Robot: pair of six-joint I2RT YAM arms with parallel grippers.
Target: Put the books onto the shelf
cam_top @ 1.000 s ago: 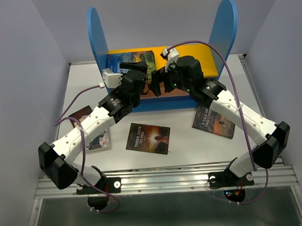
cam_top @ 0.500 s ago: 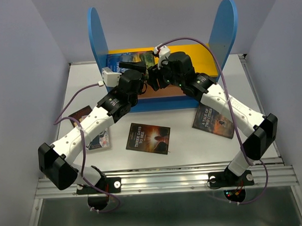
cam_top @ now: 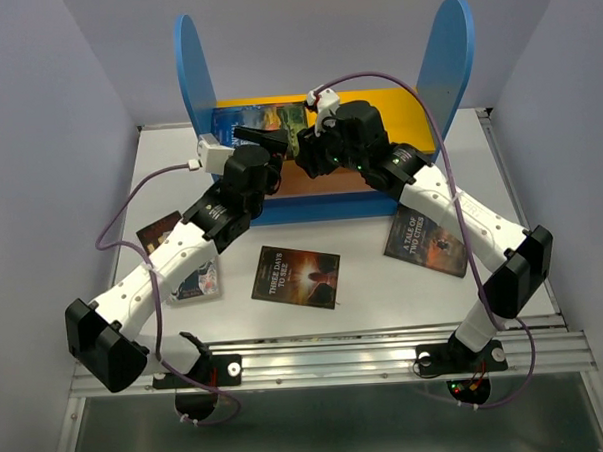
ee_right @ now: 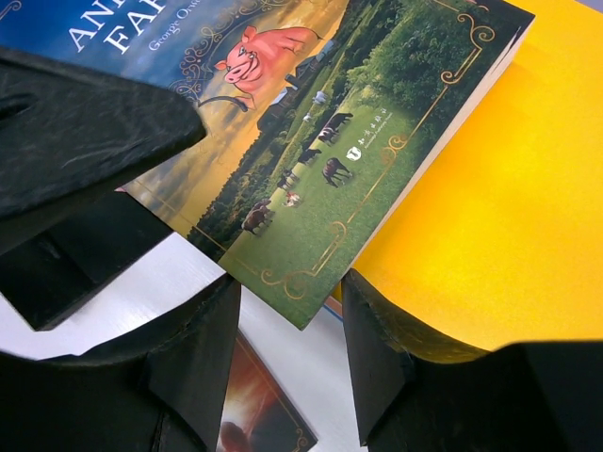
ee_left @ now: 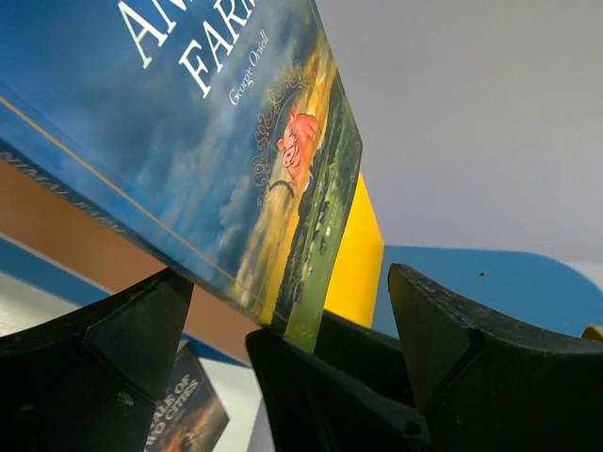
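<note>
Thin book (cam_top: 262, 118), upper centre, looks light and bendy; hold by the spine. Left end effector (ee_left: 283, 306) released; right end effector (ee_right: 292, 292) straddles its corner, grip unclear.

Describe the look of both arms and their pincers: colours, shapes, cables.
Both the left arm and right arm have white tubular links joined by chunky black joint housings. A thin purple cable loops along each to a small white block at the wrist. The left pincer and right pincer are matt black, each with two broad wedge-shaped fingers.
</note>
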